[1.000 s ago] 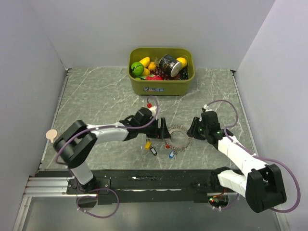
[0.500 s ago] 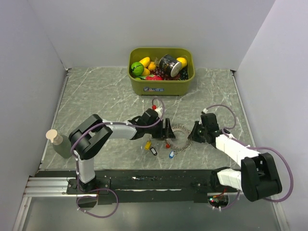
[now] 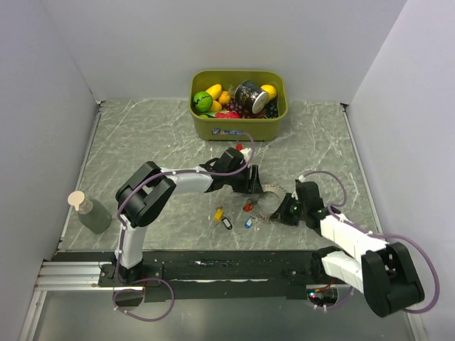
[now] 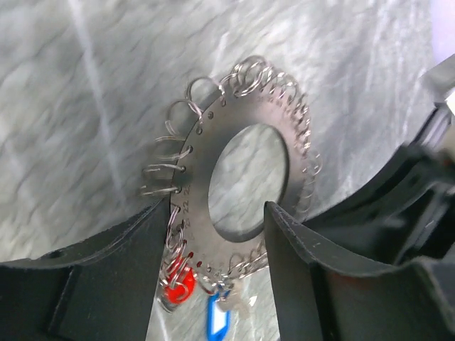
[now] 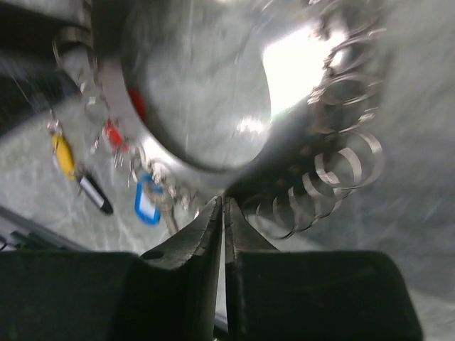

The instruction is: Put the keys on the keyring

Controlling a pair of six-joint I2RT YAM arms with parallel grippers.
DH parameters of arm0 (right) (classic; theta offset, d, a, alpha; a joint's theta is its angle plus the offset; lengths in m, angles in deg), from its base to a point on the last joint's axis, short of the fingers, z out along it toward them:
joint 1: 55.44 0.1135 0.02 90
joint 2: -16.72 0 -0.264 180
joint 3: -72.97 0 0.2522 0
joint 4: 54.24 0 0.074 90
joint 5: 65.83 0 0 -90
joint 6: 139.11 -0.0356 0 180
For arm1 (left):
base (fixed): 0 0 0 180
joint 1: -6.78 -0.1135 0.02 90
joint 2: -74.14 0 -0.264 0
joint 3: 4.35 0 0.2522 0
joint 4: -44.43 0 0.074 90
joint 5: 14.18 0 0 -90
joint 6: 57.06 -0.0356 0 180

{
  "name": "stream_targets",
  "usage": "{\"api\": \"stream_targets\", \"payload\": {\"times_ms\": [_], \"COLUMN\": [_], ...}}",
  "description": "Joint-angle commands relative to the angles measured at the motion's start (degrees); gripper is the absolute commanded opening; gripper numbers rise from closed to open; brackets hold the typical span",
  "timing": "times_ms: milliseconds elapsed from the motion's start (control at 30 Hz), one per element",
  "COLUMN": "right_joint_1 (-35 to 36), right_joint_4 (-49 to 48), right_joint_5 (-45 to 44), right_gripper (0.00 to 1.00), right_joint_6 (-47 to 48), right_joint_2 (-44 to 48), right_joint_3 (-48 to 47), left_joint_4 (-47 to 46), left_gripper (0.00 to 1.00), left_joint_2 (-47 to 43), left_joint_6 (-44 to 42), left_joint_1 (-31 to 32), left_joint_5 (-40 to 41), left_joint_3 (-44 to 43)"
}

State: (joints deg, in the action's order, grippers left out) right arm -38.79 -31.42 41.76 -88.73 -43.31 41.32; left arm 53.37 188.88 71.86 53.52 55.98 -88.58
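Keyring point(image 4: 242, 110), a perforated metal disc fringed with small wire loops, sits mid-table. The right gripper point(image 5: 223, 213) pinches its near rim. Coloured keys point(image 3: 227, 223) lie just left, and the left gripper point(image 4: 217, 217) straddles its far side, jaws apart.

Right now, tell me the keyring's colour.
Silver-grey metal keyring, clearest in the left wrist view.
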Motion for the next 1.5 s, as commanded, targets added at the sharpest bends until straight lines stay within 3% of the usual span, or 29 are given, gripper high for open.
{"api": "stream_targets", "payload": {"times_ms": [0,200,333,433,633,733,933,1167,1467], "right_joint_1": [3.3,6.4,6.4,6.0,3.1,-1.1,-10.3,-11.5,-11.4], "right_joint_4": [-2.1,-5.3,0.2,4.7,8.9,7.1,4.5,3.2,2.5], "right_joint_5": [0.0,-2.5,-9.2,-15.8,-24.5,-23.0,-15.4,-10.8,-3.8], "right_gripper": [0.12,0.13,0.13,0.13,0.02,0.00,0.00,0.00,0.00], "right_joint_6": [-7.1,-11.1,-8.0,-5.2,-6.2,-5.8,-4.3,-4.4,-6.4], "right_joint_2": [5.3,11.2,15.1,15.6,15.2,14.9,10.7,6.4,5.1], "right_joint_3": [1.9,2.4,-1.2,-4.3,-5.8,-4.2,-2.3,-1.4,2.4], "left_joint_4": [1.6,4.6,6.3,7.0,2.6,0.8,0.3,0.3,1.6], "left_gripper": [0.61,0.66,0.76,0.77,0.73,0.66,0.61,0.60,0.52], "left_joint_2": [0.4,-2.6,-7.2,-10.1,-15.3,-15.9,-14.1,-11.7,-9.9], "left_joint_6": [-3.8,-8.9,-10.6,-10.4,-7.5,-7.3,-8.1,-9.6,-11.8], "left_joint_1": [0.1,0.1,0.1,0.1,0.8,2.3,4.3,4.9,5.7], "left_joint_5": [-4.0,-1.4,2.3,3.9,1.4,1.2,2.3,4.8,5.6], "left_joint_3": [-5.5,-6.7,-3.9,-1.0,6.7,9.0,10.2,9.7,8.3]}}
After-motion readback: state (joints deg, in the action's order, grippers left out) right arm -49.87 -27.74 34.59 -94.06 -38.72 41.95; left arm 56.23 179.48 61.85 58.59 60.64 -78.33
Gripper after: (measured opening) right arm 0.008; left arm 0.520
